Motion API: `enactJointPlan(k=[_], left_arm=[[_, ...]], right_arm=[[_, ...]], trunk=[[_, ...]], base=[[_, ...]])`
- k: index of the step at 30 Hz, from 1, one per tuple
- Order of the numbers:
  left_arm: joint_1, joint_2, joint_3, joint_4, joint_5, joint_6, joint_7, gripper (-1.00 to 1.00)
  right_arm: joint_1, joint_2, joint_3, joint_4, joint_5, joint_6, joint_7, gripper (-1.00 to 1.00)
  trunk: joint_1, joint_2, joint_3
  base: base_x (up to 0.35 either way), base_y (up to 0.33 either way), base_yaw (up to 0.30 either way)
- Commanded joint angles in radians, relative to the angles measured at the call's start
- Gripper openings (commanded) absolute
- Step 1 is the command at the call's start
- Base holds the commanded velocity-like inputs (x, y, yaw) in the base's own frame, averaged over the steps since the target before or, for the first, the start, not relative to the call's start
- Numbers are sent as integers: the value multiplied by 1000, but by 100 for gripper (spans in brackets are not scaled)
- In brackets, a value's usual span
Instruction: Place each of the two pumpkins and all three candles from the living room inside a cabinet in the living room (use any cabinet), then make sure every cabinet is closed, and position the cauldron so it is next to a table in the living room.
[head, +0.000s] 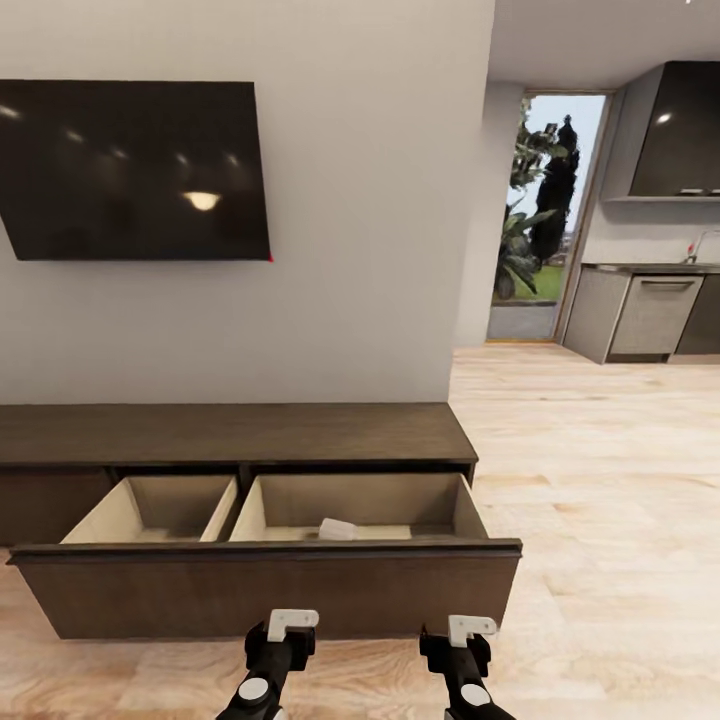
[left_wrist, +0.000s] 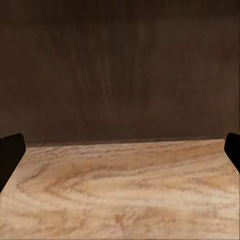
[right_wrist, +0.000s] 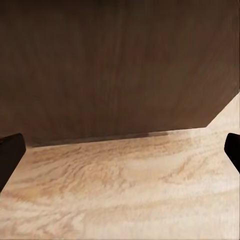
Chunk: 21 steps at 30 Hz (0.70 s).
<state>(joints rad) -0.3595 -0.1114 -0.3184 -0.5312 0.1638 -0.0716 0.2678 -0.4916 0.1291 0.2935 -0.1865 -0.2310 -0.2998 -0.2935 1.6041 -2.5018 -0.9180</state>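
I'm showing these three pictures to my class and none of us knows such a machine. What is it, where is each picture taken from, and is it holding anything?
It is a simulated two-armed wheeled robot. The large picture comes from its head camera: the left gripper and right gripper hang before a dark cabinet whose drawer stands pulled out, a pale candle inside. A TV hangs above. The other two come from wrist cameras, showing black fingertips spread wide over the plank floor, facing the drawer front. Both grippers are open and empty.

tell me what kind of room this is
Most likely a home living room, open to a kitchen. A black TV hangs on the wall above a long, low dark wood cabinet whose drawer stands pulled out, and grey kitchen units show at far right.
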Motion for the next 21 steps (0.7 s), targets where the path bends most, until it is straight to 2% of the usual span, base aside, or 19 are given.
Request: enactJointPlan(k=[1, 6, 14, 21], left_arm=[[-1, 1, -8, 1, 12, -5, 8, 100], [-1, 1, -7, 0, 14, -5, 8, 100], [-1, 1, -7, 0, 13, -5, 8, 100], [-1, 1, -7, 0, 13, -5, 8, 100]], right_arm=[[-1, 0, 9, 1, -10, -4, -4, 100], [-1, 0, 8, 1, -10, -4, -4, 100], [-1, 0, 8, 1, -10, -4, -4, 100], [-1, 0, 7, 1, -10, -4, -4, 100]], trunk=[[0, 0, -1], [0, 0, -1], [4, -2, -32], [4, -2, -32]], base=[[100, 0, 0], [38, 0, 0], [5, 0, 0], [0, 0, 0]])
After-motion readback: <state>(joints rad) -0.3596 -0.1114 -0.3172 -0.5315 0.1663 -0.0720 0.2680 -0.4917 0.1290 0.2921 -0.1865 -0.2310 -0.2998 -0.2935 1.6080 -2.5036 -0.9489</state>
